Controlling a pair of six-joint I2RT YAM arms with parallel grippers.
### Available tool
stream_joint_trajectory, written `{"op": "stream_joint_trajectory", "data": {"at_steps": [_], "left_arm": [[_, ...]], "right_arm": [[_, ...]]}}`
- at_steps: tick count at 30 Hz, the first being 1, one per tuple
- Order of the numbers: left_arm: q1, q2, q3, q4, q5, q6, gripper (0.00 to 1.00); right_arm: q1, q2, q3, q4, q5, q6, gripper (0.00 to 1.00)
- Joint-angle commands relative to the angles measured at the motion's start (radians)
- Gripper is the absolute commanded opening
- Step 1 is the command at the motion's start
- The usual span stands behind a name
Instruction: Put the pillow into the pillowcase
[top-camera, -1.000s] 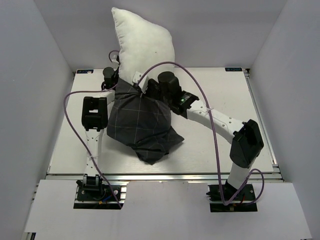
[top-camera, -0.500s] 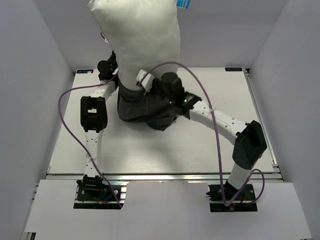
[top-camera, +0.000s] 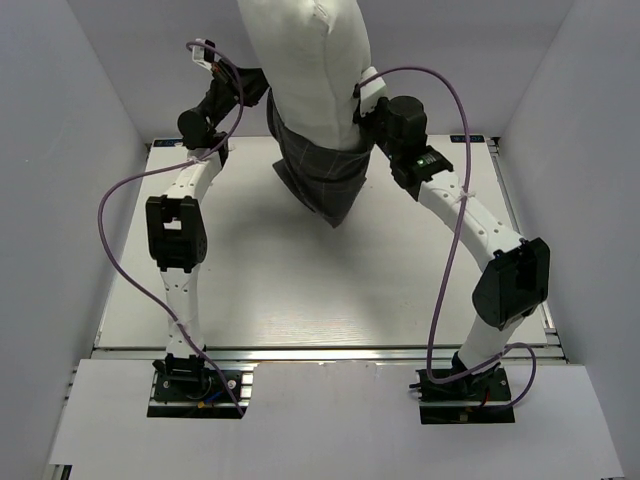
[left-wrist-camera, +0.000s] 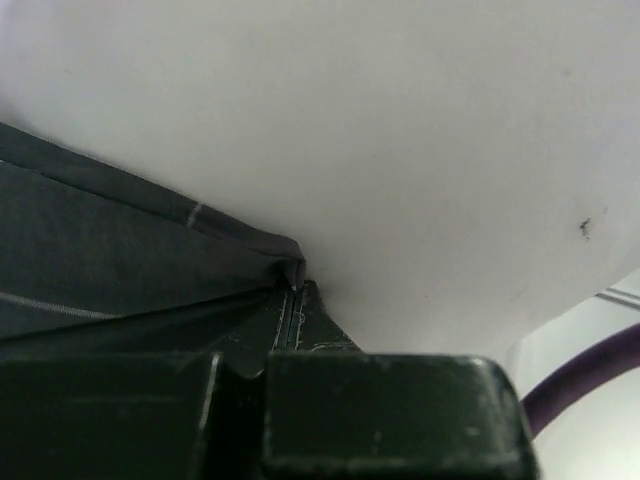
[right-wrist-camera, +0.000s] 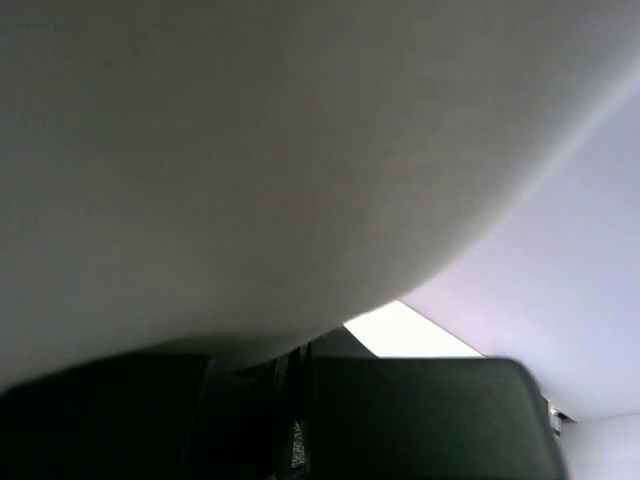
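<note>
The off-white pillow (top-camera: 310, 60) hangs upright at the back, and its top runs out of the top view. The dark grid-patterned pillowcase (top-camera: 325, 180) sheathes its lower end and dangles to a point over the table. My left gripper (top-camera: 262, 95) is shut on the case's left rim. My right gripper (top-camera: 364, 100) is shut on its right rim. In the left wrist view the hem of the pillowcase (left-wrist-camera: 100, 250) is pinched in the left gripper (left-wrist-camera: 285, 325), with the pillow (left-wrist-camera: 400, 150) bulging above. In the right wrist view the pillow (right-wrist-camera: 250, 150) presses over the right gripper (right-wrist-camera: 297, 385), which clamps dark fabric.
The white table (top-camera: 300, 290) lies below, between grey enclosure walls (top-camera: 60, 150). Purple cables (top-camera: 112, 240) loop off both arms; the right arm's cable (top-camera: 448, 230) arcs wide over the table. Both arms reach high toward the back wall.
Both arms have risen and swung toward the back, lifting the pillow and pillowcase off the table. The case has slid further up the pillow and now hangs free.
</note>
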Motion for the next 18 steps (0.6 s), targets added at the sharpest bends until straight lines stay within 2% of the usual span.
{"op": "stream_joint_trajectory", "data": {"at_steps": [1, 2, 4, 5, 6, 7, 8, 9, 11, 13, 15, 16, 17, 18], "left_arm": [[-0.029, -0.040, 0.059, 0.107, 0.037, -0.007, 0.00], [-0.029, -0.050, 0.043, 0.124, 0.054, -0.007, 0.00], [-0.015, -0.074, -0.042, 0.113, 0.059, 0.010, 0.00], [-0.006, -0.093, -0.072, 0.105, 0.045, 0.021, 0.00], [0.015, -0.102, -0.103, 0.086, 0.027, 0.038, 0.00], [0.028, -0.113, -0.158, 0.082, 0.004, 0.050, 0.00], [0.035, -0.126, -0.175, 0.081, -0.044, 0.065, 0.00], [0.055, -0.126, -0.175, 0.043, -0.055, 0.103, 0.00], [0.072, -0.082, -0.084, -0.046, -0.059, 0.148, 0.00], [0.080, -0.027, 0.072, -0.086, -0.059, 0.144, 0.00], [0.075, 0.047, 0.175, -0.129, -0.038, 0.119, 0.00], [0.071, 0.059, 0.229, -0.137, -0.024, 0.115, 0.00], [0.060, 0.052, 0.227, -0.128, -0.007, 0.105, 0.00], [0.055, 0.038, 0.211, -0.114, 0.029, 0.104, 0.00]], "right_arm": [[0.039, -0.074, -0.066, 0.088, -0.049, -0.006, 0.00], [0.059, -0.113, -0.100, 0.095, -0.060, -0.023, 0.00], [0.062, -0.149, -0.237, 0.216, -0.022, -0.087, 0.00], [0.016, -0.134, -0.231, 0.265, 0.004, -0.081, 0.00], [-0.024, -0.100, -0.176, 0.220, 0.029, -0.031, 0.00], [-0.068, -0.039, -0.011, 0.145, 0.032, 0.121, 0.00], [-0.111, -0.037, 0.024, 0.087, 0.005, 0.162, 0.00], [-0.101, -0.061, 0.007, 0.065, -0.081, 0.158, 0.00], [0.032, -0.196, -0.199, 0.126, -0.101, 0.053, 0.00], [0.129, -0.305, -0.406, 0.343, -0.065, -0.085, 0.00], [0.108, -0.274, -0.377, 0.436, 0.033, -0.100, 0.00], [0.021, -0.182, -0.313, 0.418, 0.064, -0.080, 0.00], [-0.031, -0.136, -0.175, 0.406, 0.088, -0.030, 0.00], [-0.071, -0.064, -0.127, 0.439, 0.139, -0.029, 0.00]]}}
